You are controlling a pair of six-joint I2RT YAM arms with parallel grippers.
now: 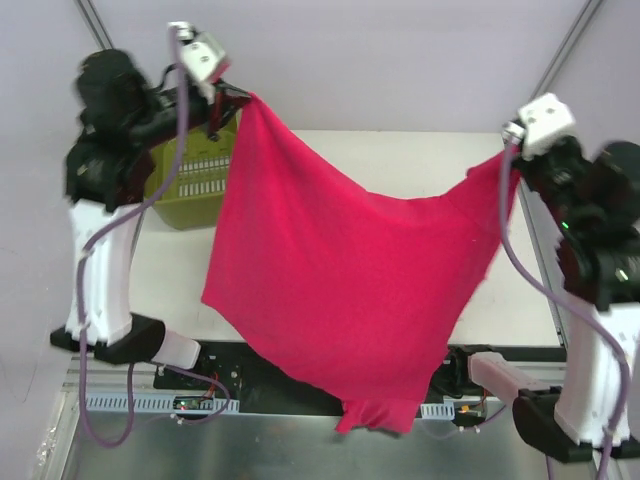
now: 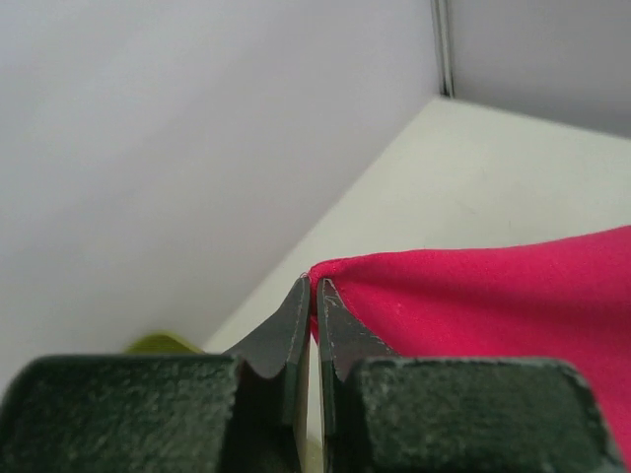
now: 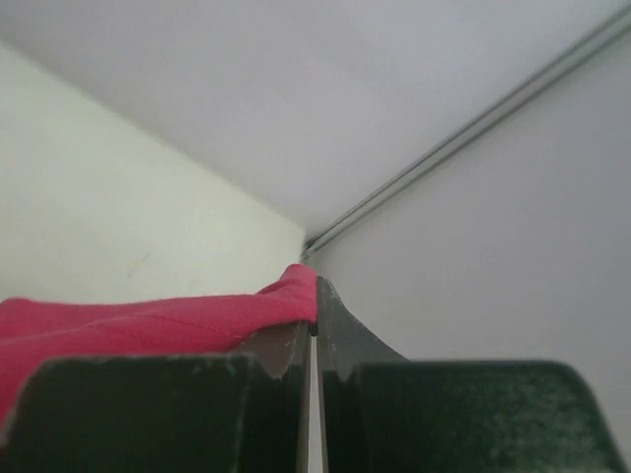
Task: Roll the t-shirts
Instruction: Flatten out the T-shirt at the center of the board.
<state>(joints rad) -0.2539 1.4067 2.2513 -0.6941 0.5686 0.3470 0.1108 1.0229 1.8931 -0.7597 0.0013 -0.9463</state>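
Note:
The magenta-red t-shirt (image 1: 350, 270) hangs spread in the air between my two arms, sagging in the middle, its lower end drooping past the table's near edge. My left gripper (image 1: 240, 100) is shut on its upper left corner, raised above the green basket. In the left wrist view the gripper (image 2: 314, 284) pinches the red fabric (image 2: 473, 296) at the fingertips. My right gripper (image 1: 508, 155) is shut on the upper right corner. In the right wrist view the gripper (image 3: 315, 291) holds a fold of the shirt (image 3: 148, 320).
A green plastic basket (image 1: 190, 185) stands at the table's far left, partly behind the shirt and the left arm. The white table (image 1: 420, 160) shows behind the shirt. Grey walls enclose the back and sides.

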